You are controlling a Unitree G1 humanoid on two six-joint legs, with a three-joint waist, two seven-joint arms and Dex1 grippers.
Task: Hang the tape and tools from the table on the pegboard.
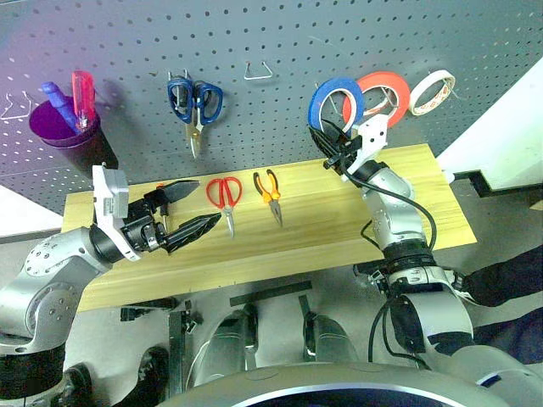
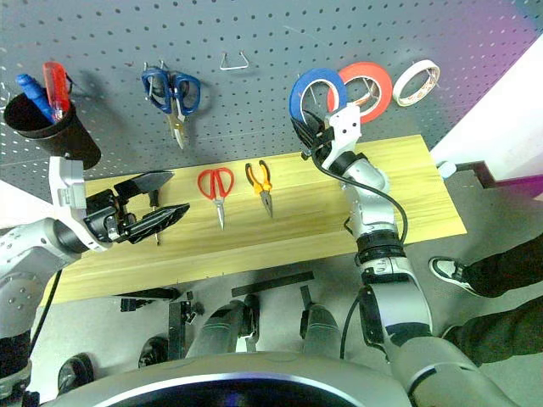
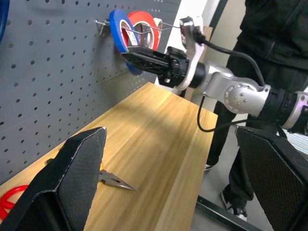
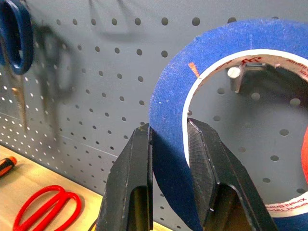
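The blue tape roll [image 4: 169, 144] is being held up against the pegboard [image 1: 254, 110] by the right gripper [image 4: 168, 144], whose 2 fingers are clamping its lower rim — 1 outside the ring, 1 inside the white core. A wire hook [image 4: 237, 77] on the pegboard is sitting inside the ring's opening near its upper edge; whether the roll is resting on it I cannot tell. Letting go too early is the risk: the roll could be slipping off the hook tip and dropping. Just beside it on the pegboard, the red-orange roll [image 1: 383, 91] could be getting nudged. Below the pegboard, the red-handled scissors [image 1: 225, 197] and pliers [image 1: 270, 192] are lying on the table [image 1: 424, 203], well below the left gripper [image 1: 182, 212], standing open and empty.
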